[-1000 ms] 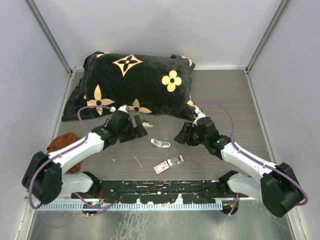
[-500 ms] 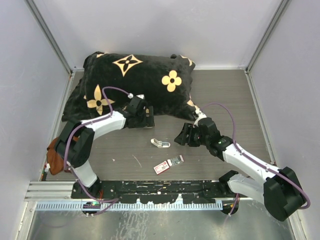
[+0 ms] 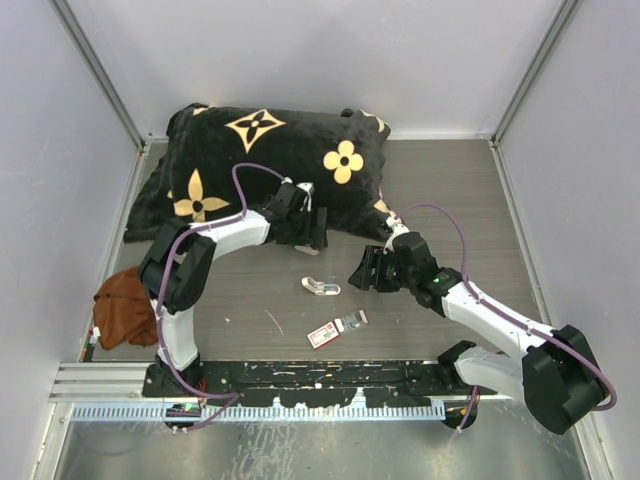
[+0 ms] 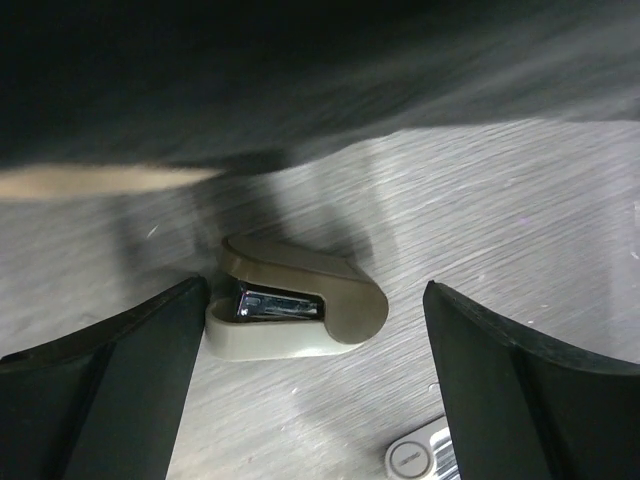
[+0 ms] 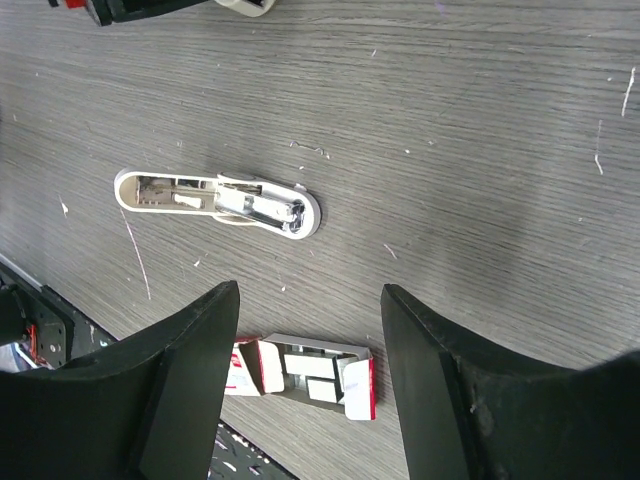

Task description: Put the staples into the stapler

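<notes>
Left arm now swung further right along plush black pillow edge. Its left gripper is spread wide and empty, rounded beige plastic stapler part lying between fingers on grained table. Right gripper parted wide, empty. Long white stapler part, metal channel exposed, lies beyond tips. Red-and-white cardboard staple box between fingers, silvery strips showing.

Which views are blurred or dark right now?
Left wrist: the pillow at the top is dark and smeared, the beige stapler piece fairly sharp. Right wrist: crisp, table grain and staple box clear. Top external: even light.
</notes>
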`<state>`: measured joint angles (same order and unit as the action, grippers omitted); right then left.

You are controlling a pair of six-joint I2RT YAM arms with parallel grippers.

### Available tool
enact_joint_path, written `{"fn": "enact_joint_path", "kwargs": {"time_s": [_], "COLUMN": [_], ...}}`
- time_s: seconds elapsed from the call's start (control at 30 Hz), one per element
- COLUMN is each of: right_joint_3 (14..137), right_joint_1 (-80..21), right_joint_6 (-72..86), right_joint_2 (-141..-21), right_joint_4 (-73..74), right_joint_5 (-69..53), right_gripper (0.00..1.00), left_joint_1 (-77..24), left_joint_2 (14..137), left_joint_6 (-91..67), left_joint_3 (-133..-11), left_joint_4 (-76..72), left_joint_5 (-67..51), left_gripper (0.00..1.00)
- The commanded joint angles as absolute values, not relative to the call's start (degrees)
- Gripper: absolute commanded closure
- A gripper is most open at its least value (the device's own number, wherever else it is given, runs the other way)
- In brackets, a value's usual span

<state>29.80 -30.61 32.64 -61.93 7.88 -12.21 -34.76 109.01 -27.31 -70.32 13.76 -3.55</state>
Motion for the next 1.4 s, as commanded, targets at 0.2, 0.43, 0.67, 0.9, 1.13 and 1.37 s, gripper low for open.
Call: {"fn": "enact_joint_path", "kwargs": {"time_s": [0.2,0.43,0.67,0.9,1.13,1.37], "right_joint_3": [31.76,31.29,31.02,30.36,30.33,30.37], "right_joint_1": [-30.41,-30.41,-30.41,-30.41,-30.41,-30.41], "right_joint_6": [31.51,31.9,31.74,31.9,31.31,31.39], "right_joint_2": [-61.2,-60.93,-60.16,-58.78,-56.95,-55.96], "right_joint_4": [7.0,6.95,7.29,8.15,10.16,11.22], "right_joint_5": [-11.09,-10.4,-10.05,-9.28,-7.77,-6.24], "right_gripper": [0.35,0.35,0.35,0.35,0.35,0.35], "left_joint_1": [-38.48,-42.07,-42.76,-43.06,-43.79,-45.37], "left_joint_2": [112.38,108.39,106.67,109.34,115.58,119.25], "left_joint_6": [-19.42,-29.38,-41.3,-44.14,-37.63,-28.79], "left_joint_3": [-75.94,-74.46,-70.5,-71.23,-80.04,-86.05], "left_joint_4": [9.42,15.56,11.64,7.91,12.61,21.36], "left_joint_5": [-10.98,6.43,5.06,3.29,6.64,11.8], "left_gripper": [0.08,0.06,0.05,0.06,0.07,0.11]}}
